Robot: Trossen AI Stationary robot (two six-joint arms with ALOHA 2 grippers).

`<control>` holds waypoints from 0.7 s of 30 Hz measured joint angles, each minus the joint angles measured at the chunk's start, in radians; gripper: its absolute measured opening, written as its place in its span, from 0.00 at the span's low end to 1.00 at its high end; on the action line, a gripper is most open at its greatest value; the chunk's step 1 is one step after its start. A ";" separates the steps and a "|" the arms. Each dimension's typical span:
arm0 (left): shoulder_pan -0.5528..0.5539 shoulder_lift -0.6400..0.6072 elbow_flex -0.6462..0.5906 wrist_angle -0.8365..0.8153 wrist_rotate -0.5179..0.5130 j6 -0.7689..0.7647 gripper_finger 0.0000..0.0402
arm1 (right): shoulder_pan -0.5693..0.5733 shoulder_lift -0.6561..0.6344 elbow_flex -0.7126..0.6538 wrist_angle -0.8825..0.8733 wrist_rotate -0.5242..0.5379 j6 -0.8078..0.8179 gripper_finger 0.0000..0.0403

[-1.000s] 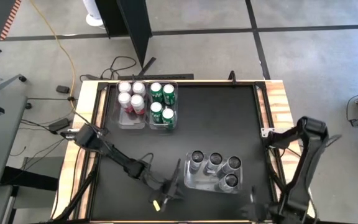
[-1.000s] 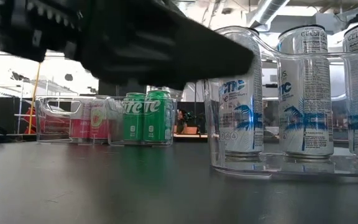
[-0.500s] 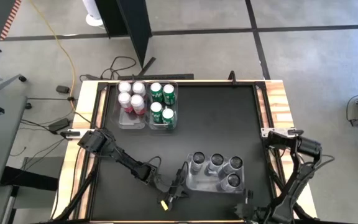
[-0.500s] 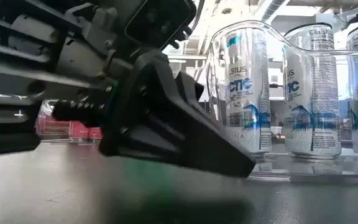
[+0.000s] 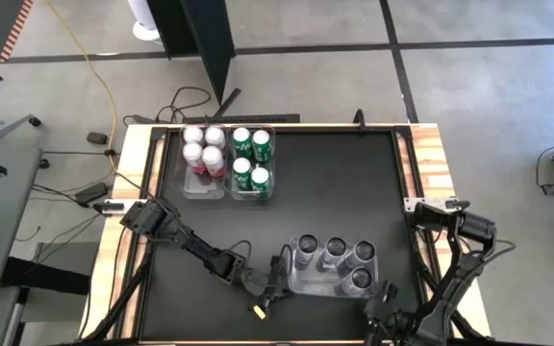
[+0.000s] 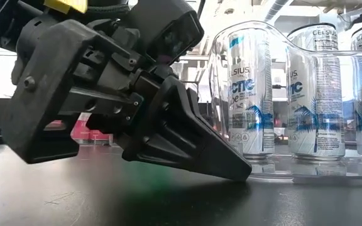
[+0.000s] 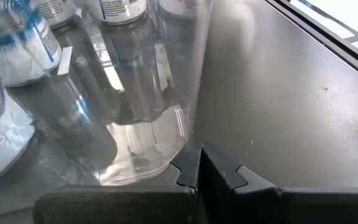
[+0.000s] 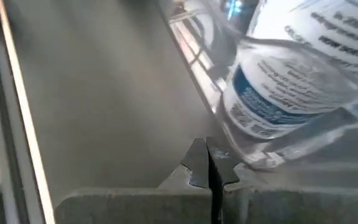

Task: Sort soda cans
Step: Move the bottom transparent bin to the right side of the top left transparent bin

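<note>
Left gripper [image 5: 279, 281] is clenched, empty, tips low on the desk [image 5: 335, 183] against the near bin [image 5: 294, 281] holding four silver-and-white cans [image 5: 333, 250]. Right gripper [image 5: 385, 309], also clenched and empty, sits by that bin's opposite corner. Pink cans [image 5: 203, 146] and green cans [image 5: 251, 154] fill the far bins; the desk between is open.

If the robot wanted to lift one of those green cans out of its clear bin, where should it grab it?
Probably from straight above, closing on the upper wall just under the silver top. The green cans stand upright, packed in a clear bin beside the bin of pink cans, so their sides are walled in and only the tops are free. The fingers would go in the gaps between cans.
</note>
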 joint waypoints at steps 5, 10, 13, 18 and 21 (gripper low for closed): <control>0.009 0.000 0.000 0.000 -0.011 -0.024 0.02 | -0.010 0.000 0.000 -0.031 0.000 0.005 0.00; 0.023 0.000 0.000 -0.001 -0.020 -0.041 0.02 | -0.035 0.000 0.000 -0.051 -0.003 -0.002 0.00; 0.031 0.000 0.000 -0.001 -0.027 -0.056 0.02 | -0.051 0.000 0.000 -0.052 -0.005 -0.004 0.00; 0.042 0.000 0.000 -0.002 -0.024 -0.060 0.02 | -0.070 0.001 0.000 -0.059 -0.009 -0.007 0.00; 0.048 0.000 0.000 -0.002 -0.022 -0.060 0.02 | -0.084 0.001 0.000 -0.069 -0.010 -0.003 0.00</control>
